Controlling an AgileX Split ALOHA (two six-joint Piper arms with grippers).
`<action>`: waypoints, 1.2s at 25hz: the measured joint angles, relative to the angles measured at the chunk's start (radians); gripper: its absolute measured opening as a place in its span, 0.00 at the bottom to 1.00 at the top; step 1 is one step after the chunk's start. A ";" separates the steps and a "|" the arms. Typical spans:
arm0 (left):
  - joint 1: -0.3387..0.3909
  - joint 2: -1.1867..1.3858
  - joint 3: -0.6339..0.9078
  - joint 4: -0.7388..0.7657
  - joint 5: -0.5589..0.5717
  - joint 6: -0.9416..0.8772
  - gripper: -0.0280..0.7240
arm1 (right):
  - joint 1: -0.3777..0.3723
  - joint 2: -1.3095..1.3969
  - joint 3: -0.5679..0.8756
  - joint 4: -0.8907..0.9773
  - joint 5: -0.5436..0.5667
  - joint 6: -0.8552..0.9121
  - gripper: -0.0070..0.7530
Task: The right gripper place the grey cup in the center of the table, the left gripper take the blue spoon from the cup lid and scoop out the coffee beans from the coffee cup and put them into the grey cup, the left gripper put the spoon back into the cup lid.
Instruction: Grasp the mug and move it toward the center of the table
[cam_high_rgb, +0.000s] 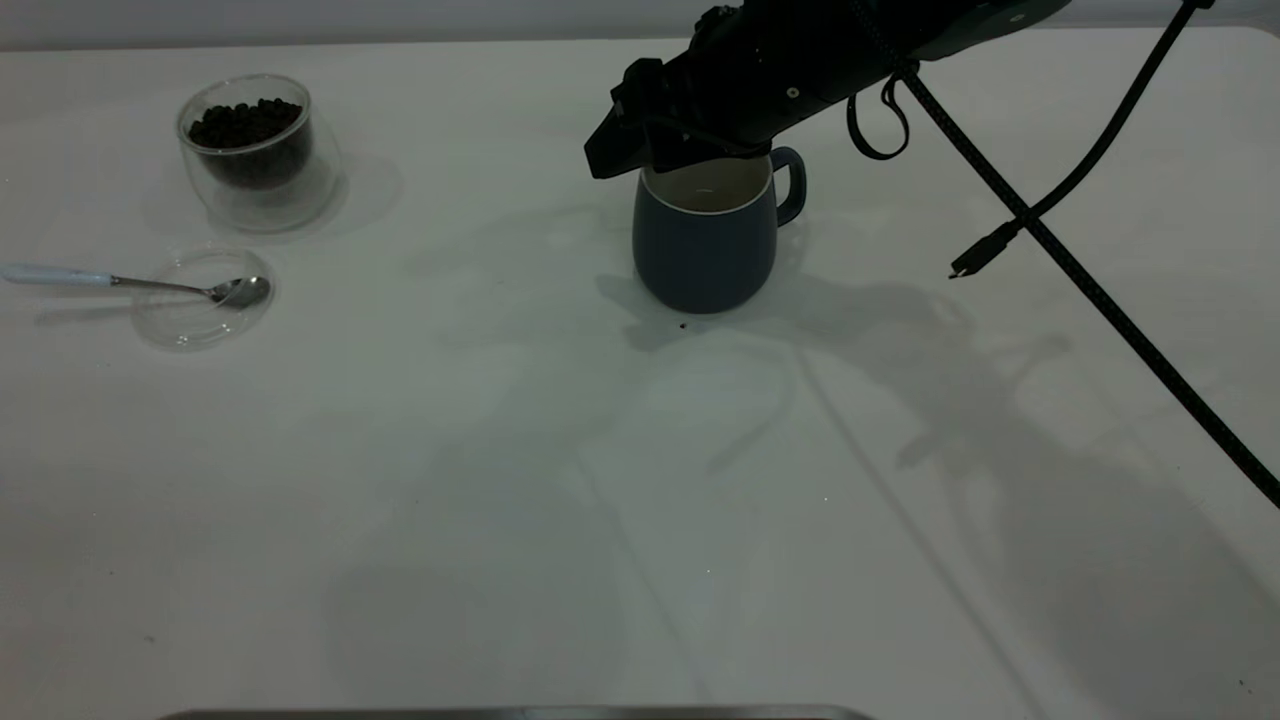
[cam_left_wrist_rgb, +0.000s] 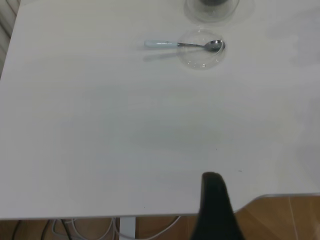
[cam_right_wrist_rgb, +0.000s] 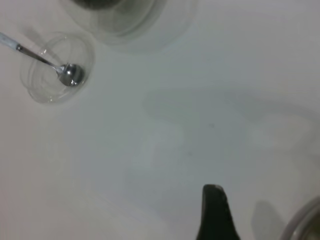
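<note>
Placement of the grey cup (cam_high_rgb: 705, 245) looks nearly done: it is seen standing upright on the white bench (cam_high_rgb: 500, 480) just right of centre in the upper half of the exterior frame, its handle turned to the right. The right tool (cam_high_rgb: 640, 140) is held directly over the cup's rim, at its left side; whether its fingers are spread or pinching the rim cannot be told. Release and withdrawal are judged to remain.

Nothing of the scooping has been started. The coffee cup (cam_high_rgb: 255, 150) is found at the upper left, filled with coffee beans (cam_high_rgb: 245, 122). Just below it the cup lid (cam_high_rgb: 180, 320) lies flat, and the blue spoon (cam_high_rgb: 140, 284) is rested across it, bowl inside the lid and handle pointing left past the rim. The grey cup's inside appears empty.

Only one dark finger of the left tool (cam_left_wrist_rgb: 215, 205) is shown, low in its wrist view, well apart from the spoon; its state cannot be told.
</note>
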 joint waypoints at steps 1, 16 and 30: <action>0.000 0.000 0.000 0.000 0.000 0.000 0.82 | 0.000 0.000 0.000 -0.009 -0.003 0.001 0.65; 0.000 0.000 0.000 0.000 0.000 0.000 0.82 | 0.003 0.056 -0.035 -0.024 0.011 0.045 0.65; 0.000 0.000 0.000 0.000 0.000 0.000 0.82 | 0.076 0.102 -0.159 -0.004 0.020 0.081 0.65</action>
